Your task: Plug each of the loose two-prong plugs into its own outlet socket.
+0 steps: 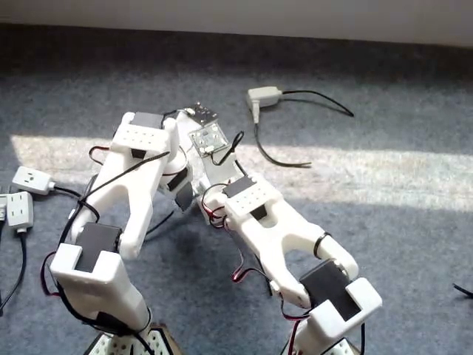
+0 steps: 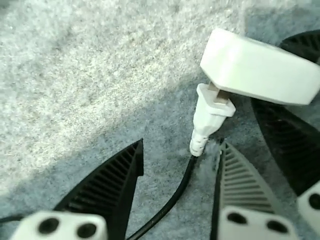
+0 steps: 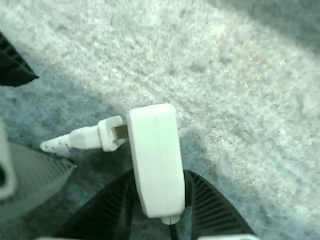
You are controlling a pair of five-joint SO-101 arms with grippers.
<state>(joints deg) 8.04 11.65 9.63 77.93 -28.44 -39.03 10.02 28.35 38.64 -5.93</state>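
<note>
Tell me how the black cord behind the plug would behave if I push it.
Probably floppy: the black cord curves loosely over the carpet, so it would likely bend, not drive the plug. Prongs show at the outlet block, so the plug may pull out.

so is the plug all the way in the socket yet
Partly in. Bare prong shows between the plug and the socket in both wrist views, so it isn't fully seated.

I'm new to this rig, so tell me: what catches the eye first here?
A white socket block, clamped in the right arm's jaws over grey carpet, has a white plug part-way in, a prong showing. The left arm's jaws stand open either side of its black cord.
</note>
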